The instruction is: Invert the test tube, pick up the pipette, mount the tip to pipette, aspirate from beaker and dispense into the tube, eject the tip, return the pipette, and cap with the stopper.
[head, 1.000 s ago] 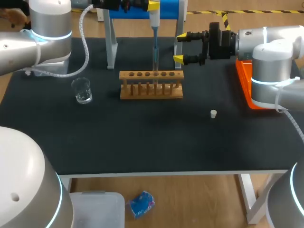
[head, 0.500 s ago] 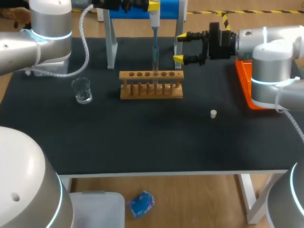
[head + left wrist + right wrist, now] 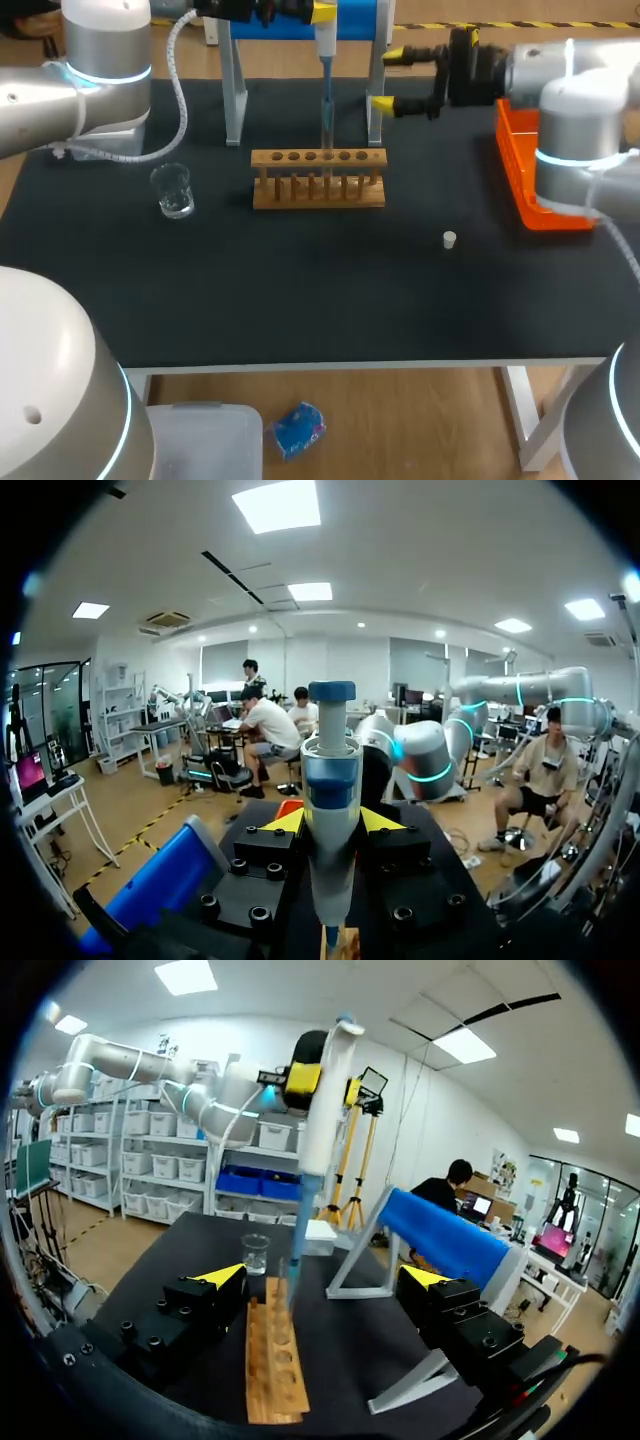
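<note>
Place: a robotics laboratory, its bench laid out for liquid handling
Bench: a black-topped table with two grey robot arms over it, the left arm and the right arm
Pipette: a blue and white pipette clamped upright between the fingers of the left gripper
Rack: a wooden test tube rack just ahead of the right gripper, whose fingers stand wide apart
Beaker: a small clear glass beaker beyond the rack from the right gripper
Stand: a metal frame with a blue bar ahead of the right gripper, beside the rack
Stopper: a small white stopper on the table, well apart from both grippers
Tray: an orange tray under the right arm
</note>
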### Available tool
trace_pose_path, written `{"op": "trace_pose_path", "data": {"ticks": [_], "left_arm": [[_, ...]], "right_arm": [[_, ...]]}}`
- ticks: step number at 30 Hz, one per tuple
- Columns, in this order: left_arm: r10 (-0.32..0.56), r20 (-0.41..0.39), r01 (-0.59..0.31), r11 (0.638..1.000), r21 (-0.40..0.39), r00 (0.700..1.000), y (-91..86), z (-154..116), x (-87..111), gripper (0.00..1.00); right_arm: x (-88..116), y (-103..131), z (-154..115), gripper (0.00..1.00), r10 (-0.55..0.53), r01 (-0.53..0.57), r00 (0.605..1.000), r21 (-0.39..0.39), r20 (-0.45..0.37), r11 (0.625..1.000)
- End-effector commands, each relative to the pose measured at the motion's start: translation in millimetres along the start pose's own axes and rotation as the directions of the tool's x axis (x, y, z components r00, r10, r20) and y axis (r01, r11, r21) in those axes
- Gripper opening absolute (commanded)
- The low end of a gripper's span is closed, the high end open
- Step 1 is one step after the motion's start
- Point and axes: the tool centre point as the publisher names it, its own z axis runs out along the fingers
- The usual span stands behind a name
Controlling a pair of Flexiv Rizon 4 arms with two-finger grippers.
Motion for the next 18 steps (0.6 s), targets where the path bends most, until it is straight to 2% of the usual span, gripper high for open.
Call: {"op": "trace_pose_path", "data": {"ticks": [1,6,11,15,16,18], "left_arm": [[0.0,0.004,0.0,1.0,-0.002,1.0,-0.9,0,1.2,0.0],[0.0,0.004,0.0,1.0,-0.002,1.0,-0.9,0,1.2,0.0],[0.0,0.004,0.0,1.0,-0.002,1.0,-0.9,0,1.2,0.0],[0.0,0.004,0.0,1.0,-0.002,1.0,-0.9,0,1.2,0.0],[0.0,0.004,0.0,1.0,-0.002,1.0,-0.9,0,1.2,0.0],[0.0,0.004,0.0,1.0,-0.002,1.0,-0.9,0,1.2,0.0]], "right_arm": [[-2,56,-33,1.0,-0.014,0.011,0.999,0.077,0.042,0.997],[-12,106,-48,1.0,-0.014,0.002,0.993,0.11,0.113,0.994],[-16,151,-53,1.0,-0.019,0.006,0.991,0.099,0.131,0.995],[-18,171,-48,1.0,-0.008,-0.002,0.993,0.087,0.121,0.996],[-19,175,-48,1.0,-0.011,0.003,0.993,0.059,0.121,0.998],[-19,175,-48,1.0,-0.011,0.003,0.993,0.059,0.121,0.998]]}}
